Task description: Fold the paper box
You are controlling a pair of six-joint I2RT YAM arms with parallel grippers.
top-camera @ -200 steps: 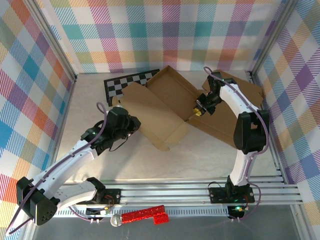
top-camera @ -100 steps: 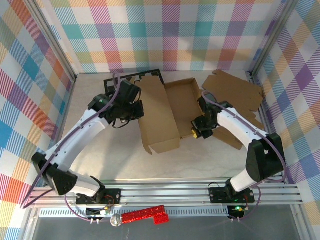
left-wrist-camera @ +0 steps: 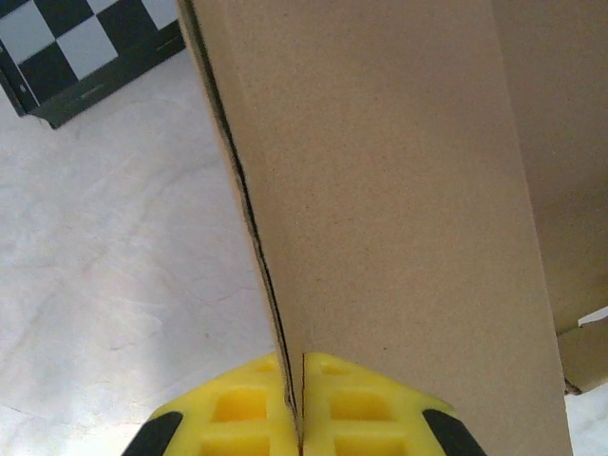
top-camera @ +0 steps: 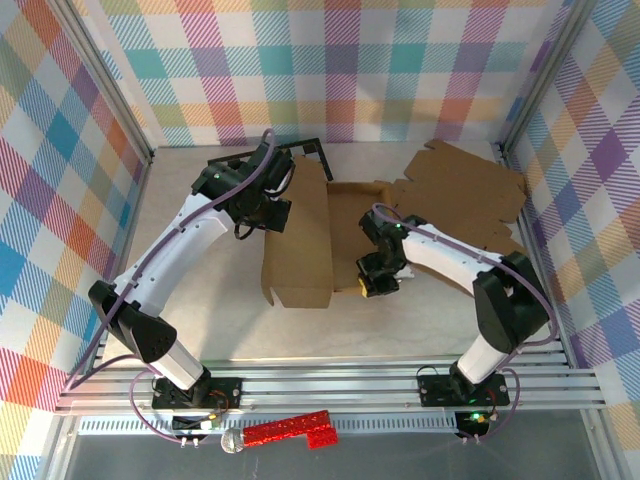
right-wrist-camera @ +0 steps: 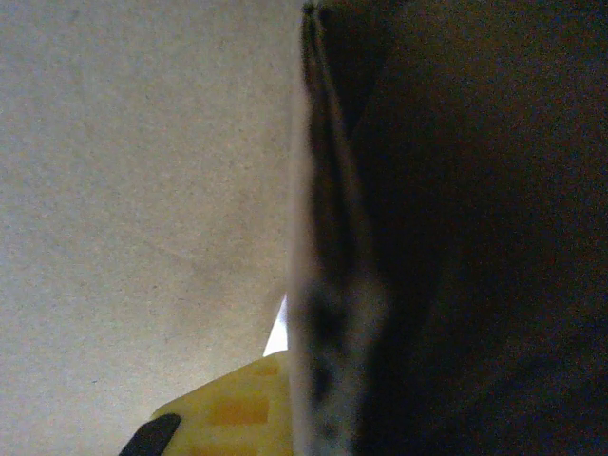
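The brown paper box (top-camera: pixel 300 250) lies mid-table, its long lid panel raised beside the open tray part (top-camera: pixel 352 212). My left gripper (top-camera: pixel 272 212) is shut on the panel's left edge. In the left wrist view the yellow fingertips (left-wrist-camera: pixel 332 394) pinch that cardboard edge (left-wrist-camera: pixel 380 190) at the gripper (left-wrist-camera: pixel 296 369). My right gripper (top-camera: pixel 368 283) holds the tray's near right wall. In the right wrist view one yellow finger (right-wrist-camera: pixel 233 408) presses a blurred dark cardboard wall (right-wrist-camera: pixel 332 285); the other finger is hidden behind it.
A second flat cardboard blank (top-camera: pixel 465 185) lies at the back right. A black-and-white checkerboard (top-camera: pixel 228 163) sits at the back left, partly under my left arm and also seen in the left wrist view as the checkerboard (left-wrist-camera: pixel 76 47). Plaid walls enclose the table.
The right arm carried its side of the box leftward and nearer. The lid panel swung up steeper over the tray. The right gripper slid left and toward the front; the left arm reached further back.
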